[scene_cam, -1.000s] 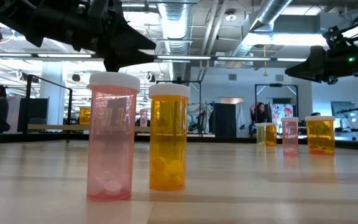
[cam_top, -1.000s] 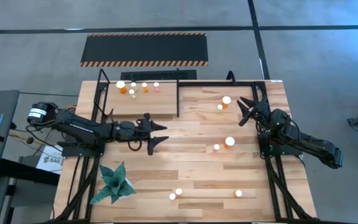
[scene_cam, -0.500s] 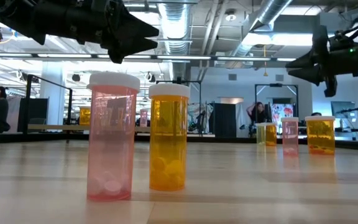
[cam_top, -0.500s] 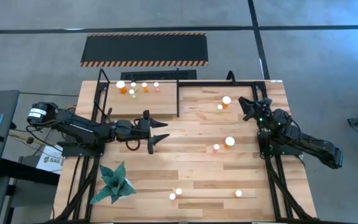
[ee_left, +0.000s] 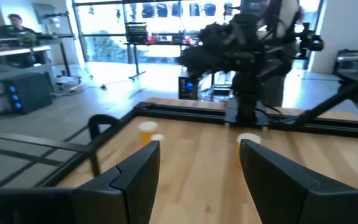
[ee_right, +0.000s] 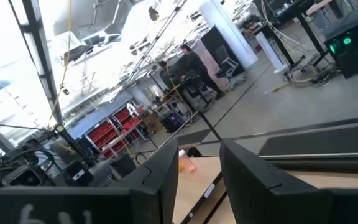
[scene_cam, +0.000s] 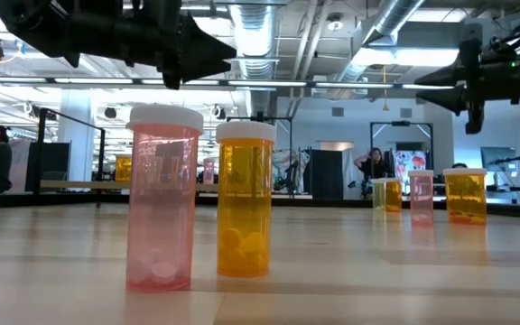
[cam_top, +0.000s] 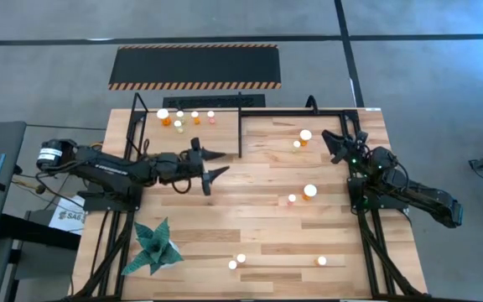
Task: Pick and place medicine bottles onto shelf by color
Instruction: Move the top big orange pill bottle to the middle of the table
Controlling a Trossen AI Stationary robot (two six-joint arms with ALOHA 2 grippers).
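Medicine bottles, near to far. Closest to the low cam: a pinkish-red bottle and an orange bottle upright side by side, not touching; from above I read them as the pair near the table's front edge. One more cap sits well to their right. Mid-table, right half: a large orange bottle w/ a smaller one just beside it. Farther back: another pair close to the right gripper. Farthest: five bottles already on the shelf, the light board at back left inside its black posts, clustered along its back edge. I can't tell from overhead whether they are grouped by colour.

Judgement: roughly seven bottles left to move, so I'd call the job under half done.

Left gripper hovers w/ fingers spread and nothing between them, just off the shelf's front right corner. Its arm lies stretched nearly flat across the left half of the table, wrist level, fingers pointing right toward the middle; I'd say it is free for a next pick.

Right gripper is also apart and empty, raised near the back right corner. Its arm comes in from the right edge, elbow bent, fingers aimed back-left toward the nearby pair, prob. its next target.
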